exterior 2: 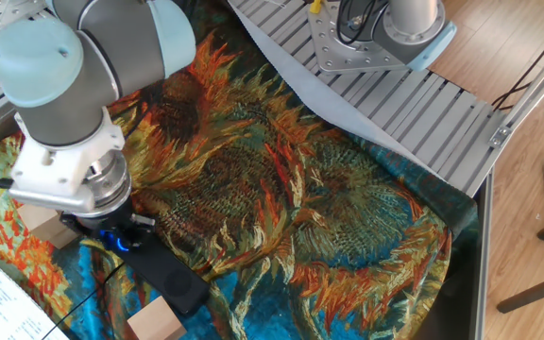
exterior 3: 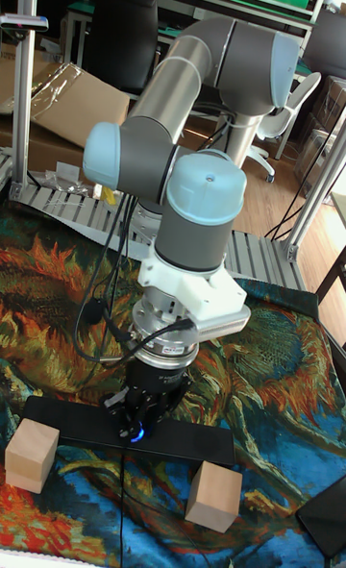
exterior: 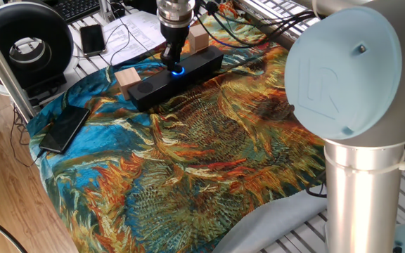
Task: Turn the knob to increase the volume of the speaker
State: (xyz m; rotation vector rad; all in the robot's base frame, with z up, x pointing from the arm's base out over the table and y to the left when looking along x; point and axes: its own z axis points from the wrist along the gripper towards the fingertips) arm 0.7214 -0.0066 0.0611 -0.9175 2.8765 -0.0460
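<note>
The speaker (exterior: 201,63) is a long, low black bar lying on the sunflower cloth, also seen in the other fixed view (exterior 2: 165,277) and the tall view (exterior 3: 207,441). Its knob (exterior: 178,69) glows blue in the middle of the top face (exterior 2: 112,240) (exterior 3: 138,432). My gripper (exterior: 174,62) points straight down onto the knob, fingers closed around it, so only the blue ring shows beside the fingertips. The gripper (exterior 2: 111,232) (exterior 3: 142,421) hides the dial itself.
Two wooden blocks flank the speaker (exterior: 127,76) (exterior: 200,36), one behind it (exterior 3: 213,496) and one at the left (exterior 3: 31,456). A flat black phone (exterior: 64,128) lies at the cloth's left edge. Papers, another phone (exterior: 92,39) and cables sit behind.
</note>
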